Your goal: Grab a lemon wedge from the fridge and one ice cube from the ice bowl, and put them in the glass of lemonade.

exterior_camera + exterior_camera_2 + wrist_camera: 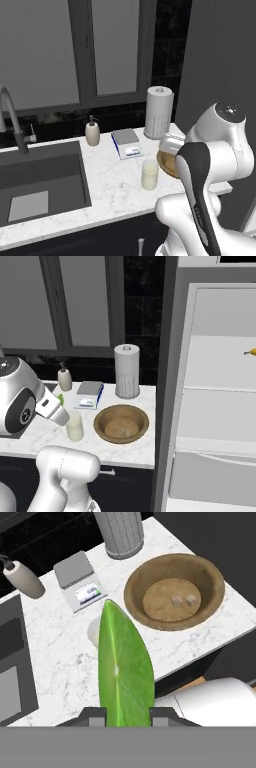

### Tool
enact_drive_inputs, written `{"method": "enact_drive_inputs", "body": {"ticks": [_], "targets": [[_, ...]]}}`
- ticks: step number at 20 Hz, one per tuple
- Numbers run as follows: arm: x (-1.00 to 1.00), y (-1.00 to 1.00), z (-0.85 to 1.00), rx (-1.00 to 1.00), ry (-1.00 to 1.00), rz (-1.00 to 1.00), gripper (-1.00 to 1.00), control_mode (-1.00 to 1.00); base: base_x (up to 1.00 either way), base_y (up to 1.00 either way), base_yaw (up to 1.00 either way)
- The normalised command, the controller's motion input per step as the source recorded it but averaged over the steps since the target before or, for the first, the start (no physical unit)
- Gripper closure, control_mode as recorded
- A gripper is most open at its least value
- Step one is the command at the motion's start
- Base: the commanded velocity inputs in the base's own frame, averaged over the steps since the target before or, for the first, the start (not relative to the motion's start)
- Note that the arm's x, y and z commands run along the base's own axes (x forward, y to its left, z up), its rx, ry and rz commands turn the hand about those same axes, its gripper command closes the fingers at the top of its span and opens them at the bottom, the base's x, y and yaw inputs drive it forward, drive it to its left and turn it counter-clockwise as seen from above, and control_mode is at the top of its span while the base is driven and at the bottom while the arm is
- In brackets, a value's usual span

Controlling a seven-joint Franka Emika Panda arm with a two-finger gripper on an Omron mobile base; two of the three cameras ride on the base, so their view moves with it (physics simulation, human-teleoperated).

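Note:
My gripper [127,714] is shut on the lemon wedge [124,662], a green-yellow slice standing up between the two fingers. In the right base view the wedge [60,400] peeks out at the hand, just above the glass of lemonade [75,426]. From the hand camera the glass [93,632] is mostly hidden behind the wedge. The brown ice bowl [210,577] lies right of the glass with two ice cubes [177,601] in it. The fridge [220,406] stands open at the right, white inside. The glass [150,174] also stands on the counter beside the arm.
A paper-towel roll [127,371], a small scale [89,394] and a soap dispenser [64,379] stand along the back of the marble counter [135,451]. The sink [40,180] with its tap is to the left. A banana [251,351] lies on a fridge shelf.

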Motion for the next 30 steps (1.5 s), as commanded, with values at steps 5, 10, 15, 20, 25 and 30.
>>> {"method": "enact_drive_inputs", "body": {"ticks": [5, 10, 15, 20, 25, 30], "targets": [[0.00, 0.26, 0.00, 0.06, 0.03, 0.00, 1.00, -1.00, 0.00, 0.00, 0.00], [0.00, 0.08, 0.00, 0.00, 0.04, -0.03, 1.00, -1.00, 0.00, 0.00, 0.00], [0.00, 0.00, 0.00, 0.00, 0.01, -0.08, 1.00, -1.00, 0.00, 0.00, 0.00], [0.00, 0.00, 0.00, 0.01, -0.05, -0.19, 1.00, -1.00, 0.00, 0.00, 0.00], [0.00, 0.00, 0.00, 0.01, -0.02, -0.17, 1.00, -1.00, 0.00, 0.00, 0.00], [0.00, 0.00, 0.00, 0.00, 0.00, -0.03, 1.00, -1.00, 0.00, 0.00, 0.00]]}}
